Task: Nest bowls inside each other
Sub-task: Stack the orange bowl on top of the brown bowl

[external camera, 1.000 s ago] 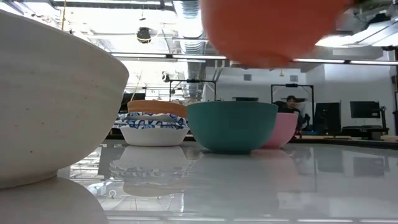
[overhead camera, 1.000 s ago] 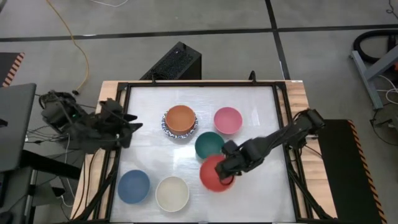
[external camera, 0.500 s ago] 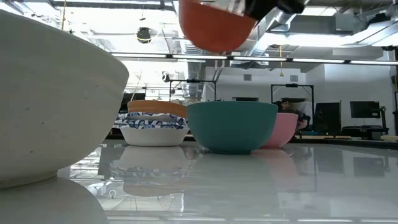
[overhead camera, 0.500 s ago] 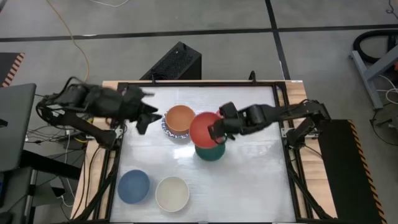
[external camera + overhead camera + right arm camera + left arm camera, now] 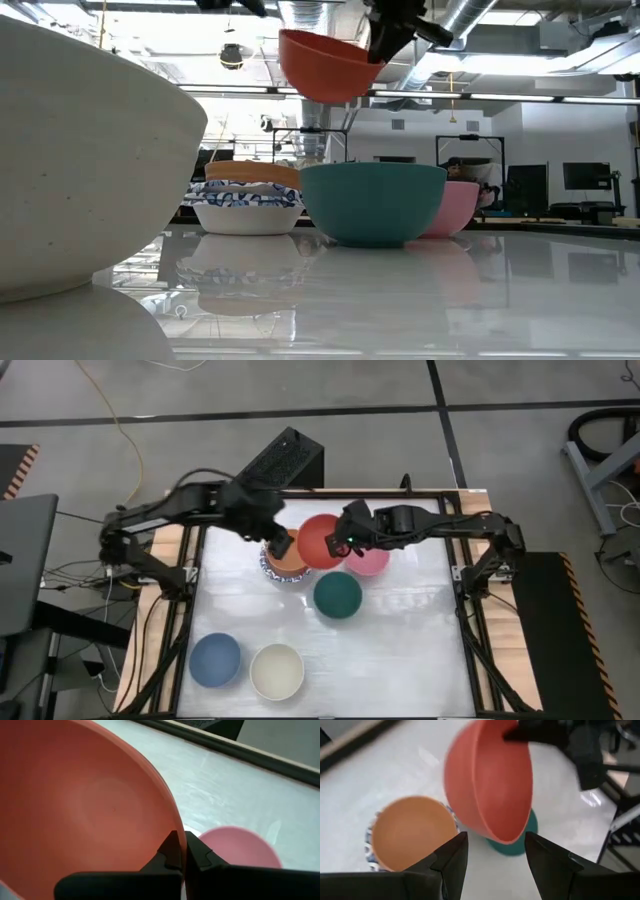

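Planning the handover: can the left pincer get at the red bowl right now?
Probably yes. The left pincer stands open above the orange bowl, right beside the red bowl, which the right pincer holds aloft by its rim; nothing sits between them.

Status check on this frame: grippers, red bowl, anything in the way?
Right gripper shut on red bowl, airborne beside orange bowl. Left gripper open above orange bowl, crowding the drop.
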